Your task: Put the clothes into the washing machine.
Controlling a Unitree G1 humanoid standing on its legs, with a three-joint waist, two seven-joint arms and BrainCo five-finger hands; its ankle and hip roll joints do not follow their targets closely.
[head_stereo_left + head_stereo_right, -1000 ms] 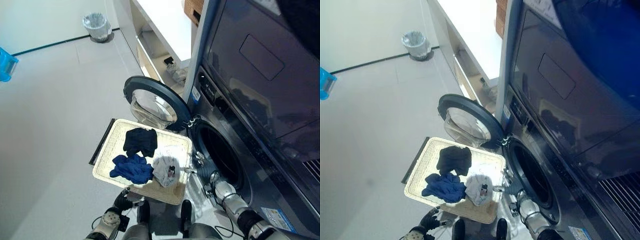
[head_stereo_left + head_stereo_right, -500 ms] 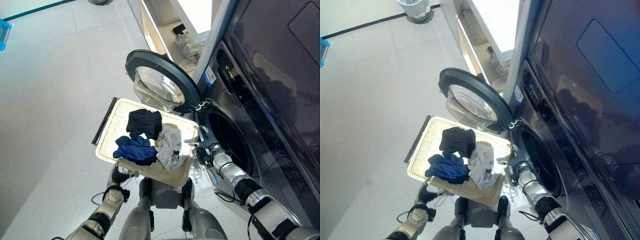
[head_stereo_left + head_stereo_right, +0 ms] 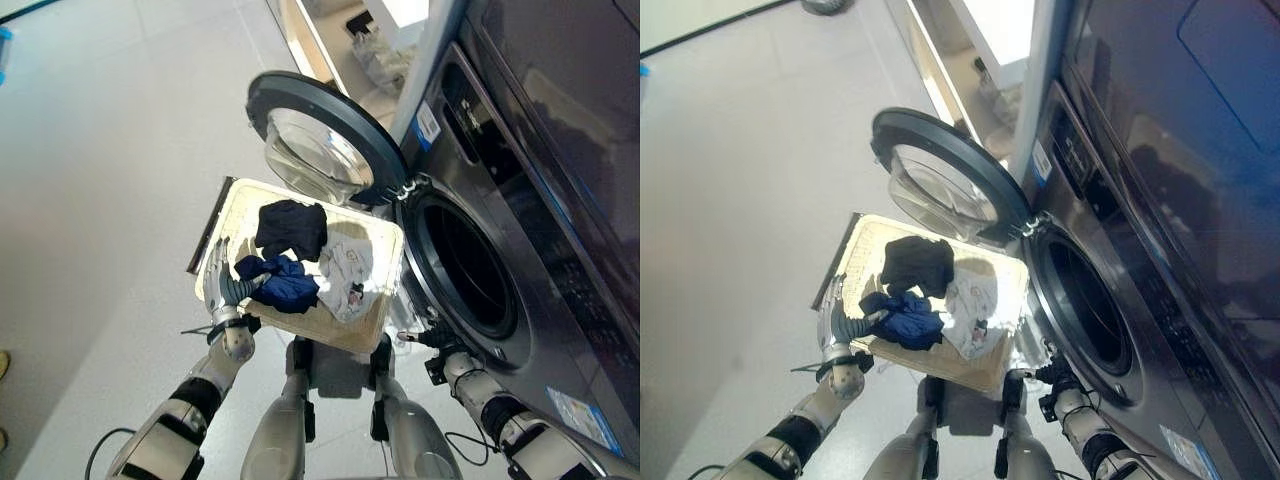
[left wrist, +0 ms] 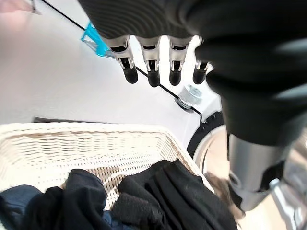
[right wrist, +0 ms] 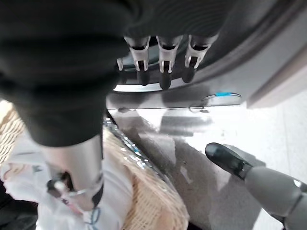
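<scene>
**K:** Status: clothes all sit in the basket (image 3: 232,205) on a low stand, none in the washing machine (image 3: 520,230) yet. Black garment (image 3: 291,226) at the far end, blue garment (image 3: 285,285) nearer the robot, white garment (image 3: 350,272) on the drum side.

**M:** Door?

**K:** Door (image 3: 320,140) swung wide open, hanging over the basket's far edge. Drum opening (image 3: 468,268) unobstructed, just beside the basket on the robot's right.

**M:** Hands?

**K:** Left hand (image 3: 220,283) at the basket's left rim, fingers (image 4: 153,72) straight and spread, holding nothing. Thumb reaches toward the blue garment; contact can't be confirmed. Right hand (image 3: 432,340) low in front of the machine, below the drum opening, fingers straight too, empty.

**M:** Which arm takes the first piece?

**K:** Left, by my read. Blue garment lies just beside it, to its right and slightly forward, into the basket. Right hand is nearer the white one, but the basket's corner lies between.

**M:** Axis?

**K:** Garments are crumpled heaps, no clear long axis. Basket's long side runs across in front of the robot, toward the machine. Likely transfer is a sideways carry left to right across the basket, under the door.
</scene>
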